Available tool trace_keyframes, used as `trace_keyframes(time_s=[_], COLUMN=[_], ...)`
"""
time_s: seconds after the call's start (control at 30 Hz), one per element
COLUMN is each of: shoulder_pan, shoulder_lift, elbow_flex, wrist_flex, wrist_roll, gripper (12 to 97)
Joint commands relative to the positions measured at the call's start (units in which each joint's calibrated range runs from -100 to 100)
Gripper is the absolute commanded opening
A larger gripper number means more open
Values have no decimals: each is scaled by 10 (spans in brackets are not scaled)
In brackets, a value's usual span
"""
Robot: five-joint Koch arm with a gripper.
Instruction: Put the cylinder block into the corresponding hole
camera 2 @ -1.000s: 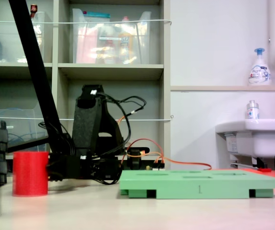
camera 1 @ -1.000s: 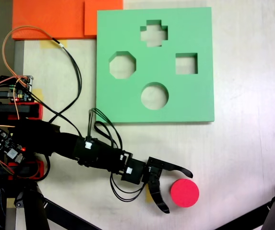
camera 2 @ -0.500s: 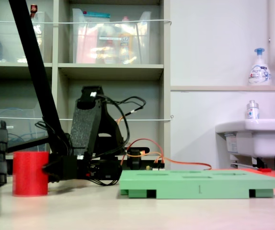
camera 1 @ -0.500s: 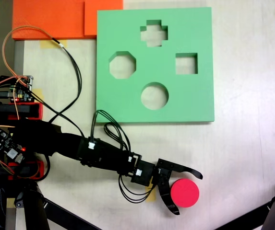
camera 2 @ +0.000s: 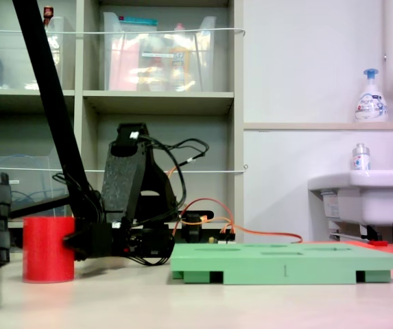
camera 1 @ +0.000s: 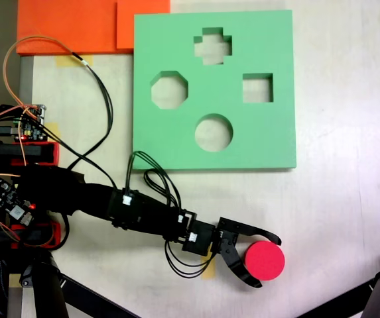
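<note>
Two black jaws of the gripper (camera 1: 266, 260) are seen closed on the cylinder block (camera 1: 265, 260) from above; the low fixed view shows its height (camera 2: 48, 249).

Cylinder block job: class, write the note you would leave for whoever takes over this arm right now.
Gripper: jaws closed on the cylinder block, one on each side in the top-down fixed view.
Block: upright on the table, below the green board in that view, apart from it.
Round hole: empty.
Done: the gripper is closed on the block.
Left: lift, carry to the round hole, lower in, release.
</note>
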Motion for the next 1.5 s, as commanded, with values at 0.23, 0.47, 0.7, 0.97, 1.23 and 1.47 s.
trace_keyframes(time_s=[0.23,0.47,0.7,0.97,1.23,1.47], shoulder_pan=[7,21,63,155,212,231], shoulder_lift=[-62,-303,-578,-852,-901,-900], elbow_flex=[-13,-79,-157,-254,-311,-366], wrist_flex=[7,-77,-172,-293,-301,-296], wrist_roll=[4,17,26,28,26,26], gripper=[426,385,384,385,385,385])
